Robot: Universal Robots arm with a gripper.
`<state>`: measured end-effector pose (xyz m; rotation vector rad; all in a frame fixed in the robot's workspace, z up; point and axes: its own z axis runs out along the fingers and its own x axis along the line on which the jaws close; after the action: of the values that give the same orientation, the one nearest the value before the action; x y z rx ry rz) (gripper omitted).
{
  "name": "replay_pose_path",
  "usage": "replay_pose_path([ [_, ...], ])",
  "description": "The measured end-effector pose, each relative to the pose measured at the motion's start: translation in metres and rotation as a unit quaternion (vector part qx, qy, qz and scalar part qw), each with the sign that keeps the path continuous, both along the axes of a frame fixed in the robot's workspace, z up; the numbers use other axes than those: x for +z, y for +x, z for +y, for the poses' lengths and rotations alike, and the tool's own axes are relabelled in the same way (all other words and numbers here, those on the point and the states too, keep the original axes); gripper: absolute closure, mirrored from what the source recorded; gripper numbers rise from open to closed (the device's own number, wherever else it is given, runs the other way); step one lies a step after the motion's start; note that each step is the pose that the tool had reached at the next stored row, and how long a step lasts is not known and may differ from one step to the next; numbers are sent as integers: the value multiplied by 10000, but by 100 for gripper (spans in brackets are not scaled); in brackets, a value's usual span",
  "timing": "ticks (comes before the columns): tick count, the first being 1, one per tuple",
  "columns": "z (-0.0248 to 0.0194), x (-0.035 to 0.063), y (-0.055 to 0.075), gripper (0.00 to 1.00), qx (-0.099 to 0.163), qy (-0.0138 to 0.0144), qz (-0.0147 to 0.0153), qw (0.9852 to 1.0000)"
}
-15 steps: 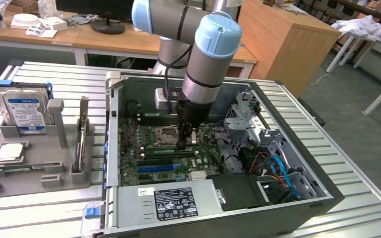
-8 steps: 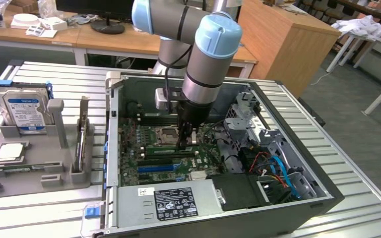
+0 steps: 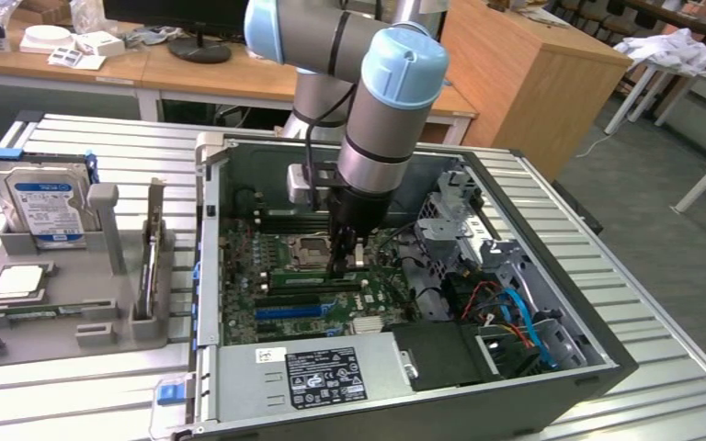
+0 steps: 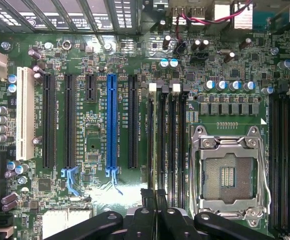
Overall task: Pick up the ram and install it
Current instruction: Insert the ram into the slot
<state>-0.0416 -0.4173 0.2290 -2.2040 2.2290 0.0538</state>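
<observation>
My gripper (image 3: pixel 350 260) reaches down into the open computer case (image 3: pixel 598 358), its fingertips low over the motherboard (image 3: pixel 279 317). In the wrist view the gripper (image 4: pixel 154 196) is shut, with its dark fingers (image 4: pixel 145 212) together over the near end of the black memory slots (image 4: pixel 167 145), beside the empty processor socket (image 4: pixel 228 172). Whether a ram sits between the fingertips I cannot tell. A thin green ram (image 3: pixel 32 314) lies flat at the front of the grey tray (image 3: pixel 47 344) at the exterior view's left.
On the tray stand a silver hard drive with a blue label (image 3: pixel 44 197) and a square silver processor chip (image 3: pixel 16 280). Inside the case are the power supply (image 3: pixel 323 372), orange and blue cables (image 3: pixel 513 317) and a drive cage (image 3: pixel 451 207). Black and blue expansion slots (image 4: pixel 111 120) lie beside the memory slots.
</observation>
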Motion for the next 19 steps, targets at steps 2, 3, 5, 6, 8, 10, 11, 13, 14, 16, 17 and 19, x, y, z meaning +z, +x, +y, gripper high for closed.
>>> replay_pose_path([
  [2, 0, 0, 0, 88, 6, 1, 0, 10000],
  [3, 0, 0, 0, 88, 9, 1, 0, 10000],
  [5, 0, 0, 1, 88, 18, 2, 0, 10000],
  [6, 0, 0, 2, 88, 23, 2, 0, 10000],
  [8, 0, 0, 2, 88, 29, 2, 0, 10000],
  [10, 0, 0, 2, 88, 30, 3, -1, 10000],
  [11, 0, 4, 2, 88, 30, 2, 0, 10000],
  [13, 0, 16, 2, 88, 30, 2, -1, 10000],
  [14, 0, 21, 2, 88, 30, 3, 0, 10000],
  [16, 1, 23, 2, 88, 30, 4, -1, 10000],
  [17, 0, 24, 2, 88, 30, 4, -1, 10000],
  [19, 0, 25, 2, 88, 32, 2, 0, 10000],
])
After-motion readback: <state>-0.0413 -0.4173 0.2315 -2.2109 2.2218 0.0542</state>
